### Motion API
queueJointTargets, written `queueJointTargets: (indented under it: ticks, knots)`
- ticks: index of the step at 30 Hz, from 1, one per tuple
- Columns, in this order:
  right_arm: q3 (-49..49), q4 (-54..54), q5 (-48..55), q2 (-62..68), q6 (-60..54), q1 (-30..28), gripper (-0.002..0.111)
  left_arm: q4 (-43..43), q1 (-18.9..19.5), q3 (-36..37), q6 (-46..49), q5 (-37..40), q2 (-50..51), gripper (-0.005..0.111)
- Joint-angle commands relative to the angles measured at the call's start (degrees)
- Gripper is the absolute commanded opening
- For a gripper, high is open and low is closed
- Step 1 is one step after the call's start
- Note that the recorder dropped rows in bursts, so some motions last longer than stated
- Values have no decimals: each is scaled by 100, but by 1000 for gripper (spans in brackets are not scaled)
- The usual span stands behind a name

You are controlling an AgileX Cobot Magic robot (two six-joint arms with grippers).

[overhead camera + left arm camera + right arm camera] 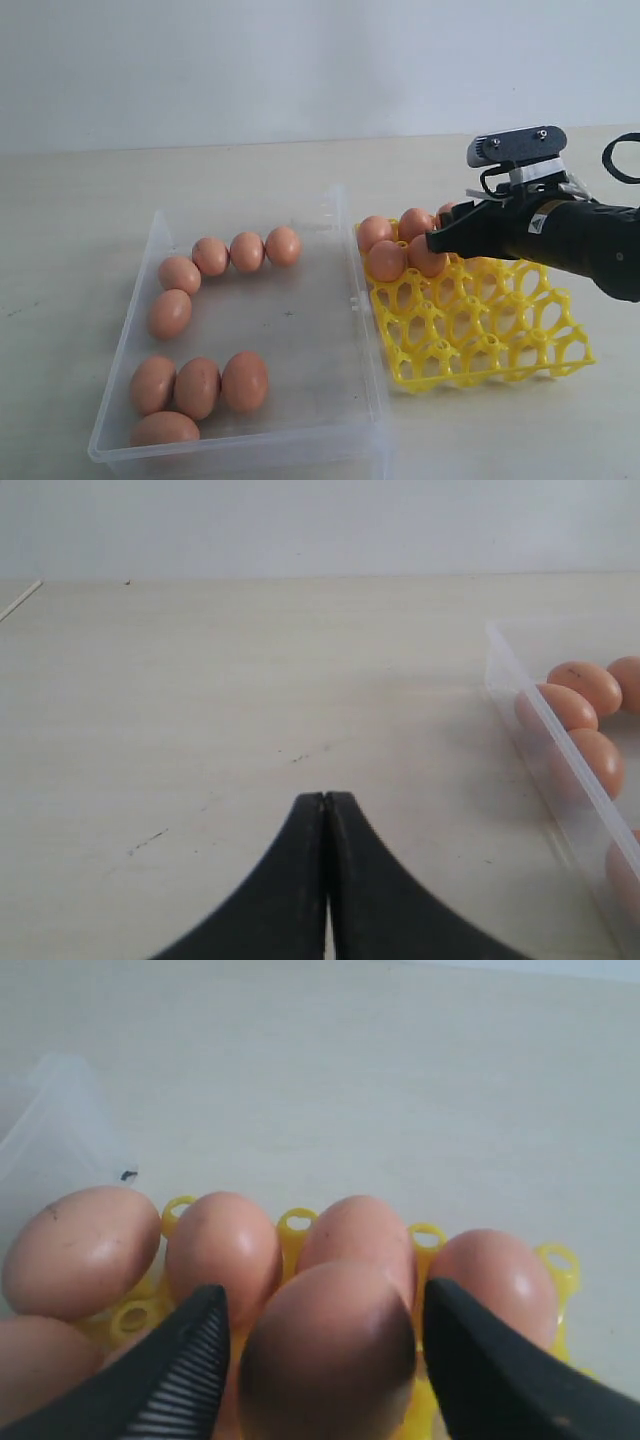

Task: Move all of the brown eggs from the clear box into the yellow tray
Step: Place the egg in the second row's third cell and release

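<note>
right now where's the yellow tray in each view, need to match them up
exterior: the tray sits right of middle, beside the box.
left wrist: not in it.
right wrist: the tray is under the eggs, with its pegs showing between them.
shared landmark: the box, whose rim and corner show in the wrist views.

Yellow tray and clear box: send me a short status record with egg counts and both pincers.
clear box: nine brown eggs, in two loose groups
yellow tray: seven eggs, clustered at the far corner nearest the box
right pincer: open, fingers either side of a tray egg, narrow gaps showing
left pincer: shut, holding nothing, over the table outside the box
task: not finished
</note>
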Motion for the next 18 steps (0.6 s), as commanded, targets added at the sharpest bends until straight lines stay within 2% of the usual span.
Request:
queueJointTargets:
  ticks: [1, 5, 7, 10, 12, 15, 18]
  knots:
    - [-33, -75, -224, -3, 5, -41, 67, -32, -49, -23, 0, -71, -32, 0]
    - [-33, -75, -99, -174, 5, -41, 63, -32, -49, -23, 0, -71, -32, 0]
    - [-82, -75, 224, -445, 142, 53, 55, -32, -49, -23, 0, -71, -32, 0]
    - [-488, -232, 1697, -920, 485, 296, 33, -32, -49, -23, 0, -71, -32, 0]
    - [-927, -480, 2770, -1124, 815, 599, 23, -32, -49, -23, 0, -71, -32, 0]
    - [-1638, -331, 3928, -1155, 727, 1105, 22, -32, -49, -23, 0, -71, -32, 0]
    - [-2213, 490, 4572, -965, 180, 1604, 28, -32, -49, -23, 0, -71, -32, 0]
